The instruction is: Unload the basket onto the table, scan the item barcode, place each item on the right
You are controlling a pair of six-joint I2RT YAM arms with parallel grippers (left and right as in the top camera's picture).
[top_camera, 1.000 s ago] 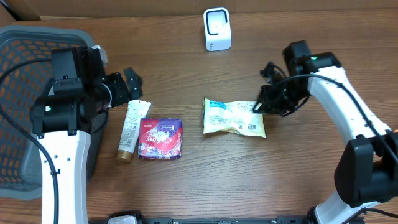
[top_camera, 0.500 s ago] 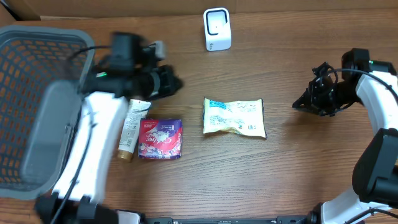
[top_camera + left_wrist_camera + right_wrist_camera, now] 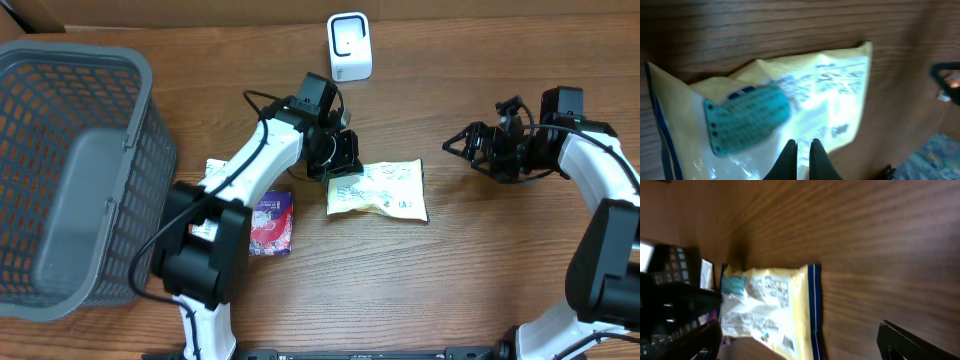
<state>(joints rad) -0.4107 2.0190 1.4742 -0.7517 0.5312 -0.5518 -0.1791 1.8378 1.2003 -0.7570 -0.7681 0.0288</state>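
**Left claw closed over snack packet, right claw wide beside it**

The snack packet (image 3: 378, 189) is laid flat on the wooden surface (image 3: 480, 270), near its middle and in front of the white scanner (image 3: 349, 46), from which it is well apart. The left claw (image 3: 338, 165) is placed over the packet's left end. In the left wrist view its fingers (image 3: 789, 152) are seen drawn almost together above the pale wrapper; whether any of the wrapper is pinched cannot be told. The right claw (image 3: 462, 156) is held to the right of the packet, apart from it and pointed toward it, with its fingers (image 3: 900, 340) spread wide and nothing between them. A barcode (image 3: 787, 342) is seen near one corner of the packet in the right wrist view. A red and purple pouch (image 3: 270, 222) is partly covered by the left arm, left of the packet. A grey mesh basket (image 3: 100, 100) is set at the far left of the surface.
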